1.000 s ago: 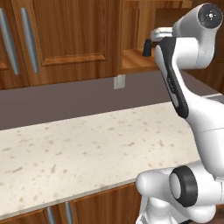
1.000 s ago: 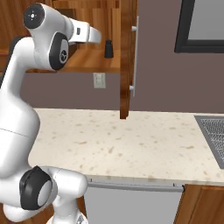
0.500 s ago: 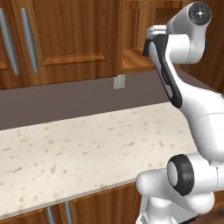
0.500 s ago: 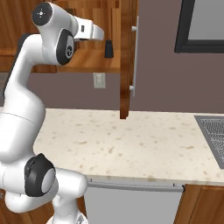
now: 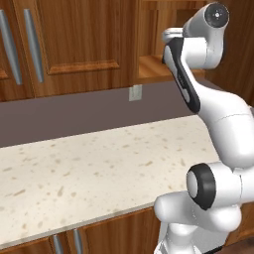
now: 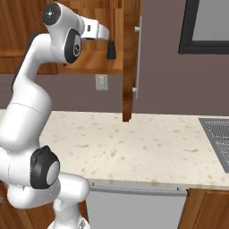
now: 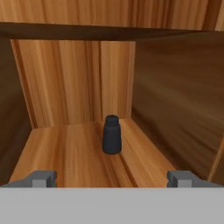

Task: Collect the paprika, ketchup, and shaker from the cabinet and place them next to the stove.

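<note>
While the arm has swung up a bit higher toward the cabinet (image 6: 89, 58), the hand (image 7: 112, 178) stays spread wide with nothing in it. Shaker (image 7: 111, 134) stands upright on the shelf dead ahead, so I'd guess it's getting grabbed next.

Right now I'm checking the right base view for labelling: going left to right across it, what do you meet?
Robot arm → wall outlet → shaker on the cabinet shelf → open cabinet door → dark window frame → stove at the right edge.
</note>
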You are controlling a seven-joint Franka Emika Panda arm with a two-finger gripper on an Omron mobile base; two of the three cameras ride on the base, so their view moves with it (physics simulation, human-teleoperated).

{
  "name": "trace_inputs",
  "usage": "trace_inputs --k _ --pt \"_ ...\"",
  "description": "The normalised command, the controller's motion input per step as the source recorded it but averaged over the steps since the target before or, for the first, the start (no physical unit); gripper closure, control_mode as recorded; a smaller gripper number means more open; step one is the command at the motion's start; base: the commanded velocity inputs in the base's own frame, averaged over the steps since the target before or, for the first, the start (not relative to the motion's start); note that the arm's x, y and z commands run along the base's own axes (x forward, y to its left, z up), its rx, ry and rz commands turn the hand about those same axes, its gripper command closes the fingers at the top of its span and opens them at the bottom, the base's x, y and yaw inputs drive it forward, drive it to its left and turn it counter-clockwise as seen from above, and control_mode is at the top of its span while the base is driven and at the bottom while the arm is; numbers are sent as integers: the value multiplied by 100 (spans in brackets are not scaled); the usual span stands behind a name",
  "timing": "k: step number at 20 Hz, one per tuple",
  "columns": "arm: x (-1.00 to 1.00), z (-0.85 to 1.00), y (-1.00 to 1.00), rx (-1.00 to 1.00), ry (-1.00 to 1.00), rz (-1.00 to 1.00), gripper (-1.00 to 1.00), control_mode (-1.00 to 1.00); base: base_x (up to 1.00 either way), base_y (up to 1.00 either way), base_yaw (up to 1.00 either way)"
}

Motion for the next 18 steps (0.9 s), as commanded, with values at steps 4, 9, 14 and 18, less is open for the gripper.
trace_inputs --k 4,9,14,18 --pt "34 -9 0 0 0 0 -100 -100 0 0 0" --pt "30 -20 0 0 0 0 -100 -100 0 0 0" --pt "24 -36 0 0 0 0 -100 -100 0 0 0" --pt "19 -38 -1 0 -4 0 -100 -100 0 0 0"
